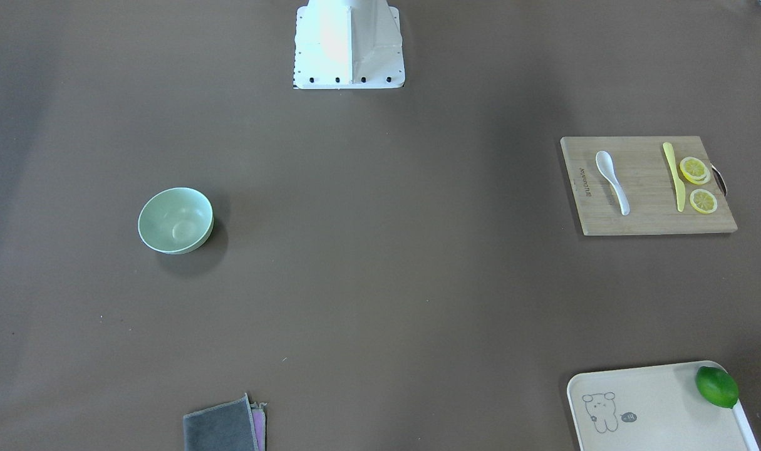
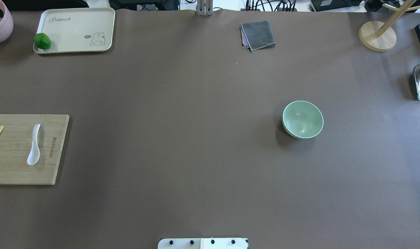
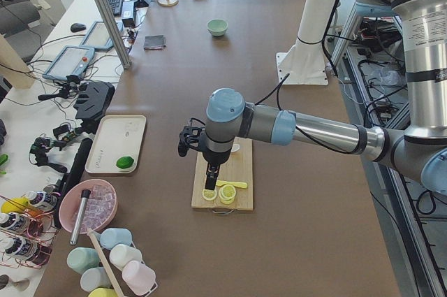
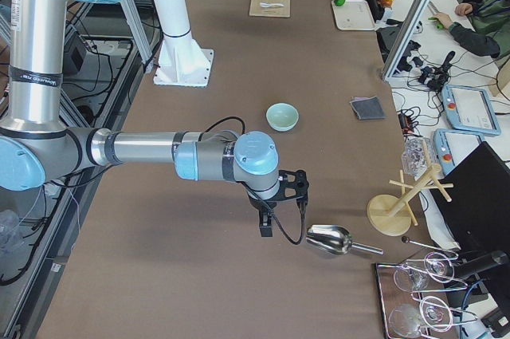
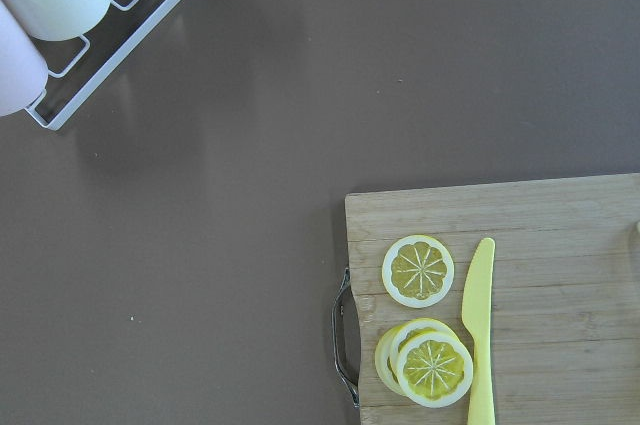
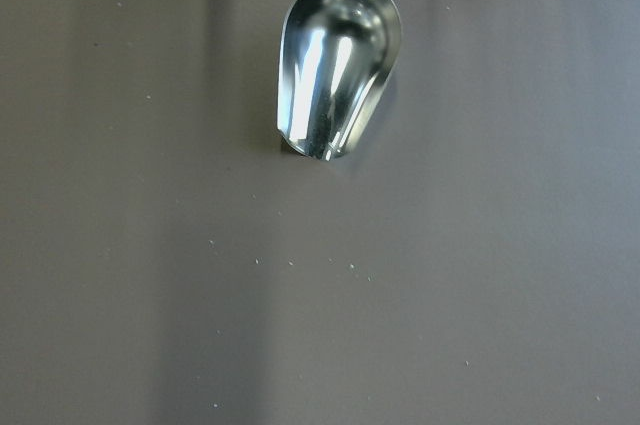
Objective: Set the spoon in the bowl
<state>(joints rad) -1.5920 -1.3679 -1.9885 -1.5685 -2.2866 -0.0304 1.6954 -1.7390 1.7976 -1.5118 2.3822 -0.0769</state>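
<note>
Spoon (image 2: pixel 34 147) lies on the cutting board (image 2: pixel 12 169) at the surface's left edge; bowl (image 2: pixel 302 119) stands well apart, in the right half. Left gripper (image 3: pixel 211 175) hangs above the board, and whether it is released or clenched cannot be told. The spoon is probably best grasped across its handle, with the scoop kept level.

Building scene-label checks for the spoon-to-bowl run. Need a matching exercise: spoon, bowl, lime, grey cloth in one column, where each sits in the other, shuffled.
Things
1. spoon
2. bowl
3. lime
4. grey cloth

Places
A. on the cream tray, at its corner
B. folded on the bare table, near the edge far from the robot
C. on the wooden cutting board, beside the yellow knife
D. upright and empty, alone on the bare table

Pairs: 1-C, 2-D, 3-A, 4-B
</note>
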